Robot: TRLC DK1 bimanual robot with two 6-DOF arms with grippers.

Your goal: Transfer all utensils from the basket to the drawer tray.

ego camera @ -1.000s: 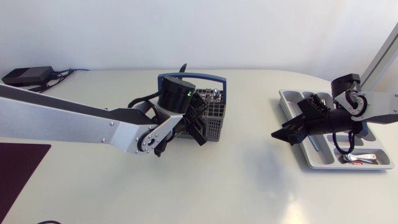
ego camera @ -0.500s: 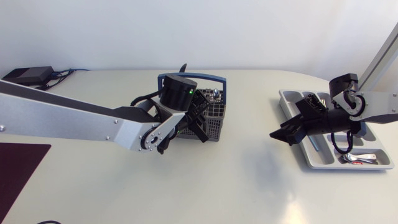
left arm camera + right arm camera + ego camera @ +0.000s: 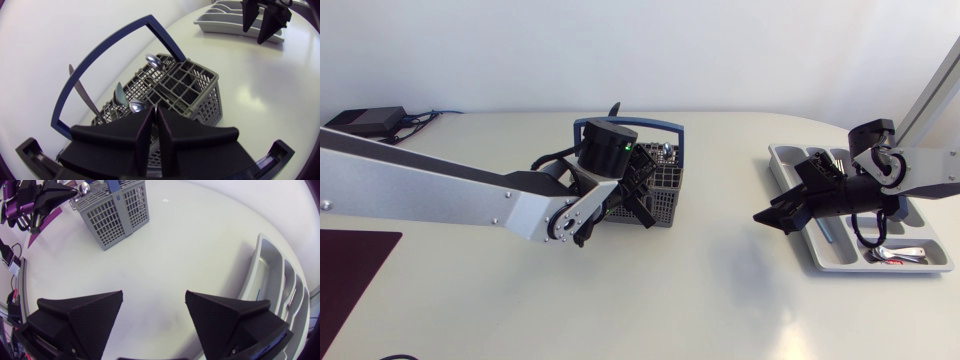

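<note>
1. Left wrist view: the silver metal utensils are in the grey plastic lattice basket (image 3: 195, 87). They stand on end in its cells, with a round-bowled spoon (image 3: 152, 61) at the far side and a slim knife (image 3: 82, 95) near the hoop.
2. Their long axes run close to vertical, with bowls and blade up and handles down. The knife tilts outward across the basket's dark blue hoop handle (image 3: 650, 124). Standing like this, their top ends are free to be pinched from above.
3. The left end effector (image 3: 155, 112) sits over the basket's near cells, fingers clenched to a thin slit. I cannot tell whether a thin handle is caught in that slit. Its tilted pose over the basket suggests a pick is in hand.
4. The basket stands mid-counter on the pale counter (image 3: 700, 300), well apart from the light grey compartmented drawer tray (image 3: 790, 165).
5. The right end effector (image 3: 153, 305) hovers just beside the tray's near end, released and empty, with its wedges spread wide and aimed towards the basket. It looks placed to take a handover or to wait its turn.
6. A few silver pieces (image 3: 900, 256) already lie flat in the tray, lengthwise along its slots. The transfer looks partly done.
</note>
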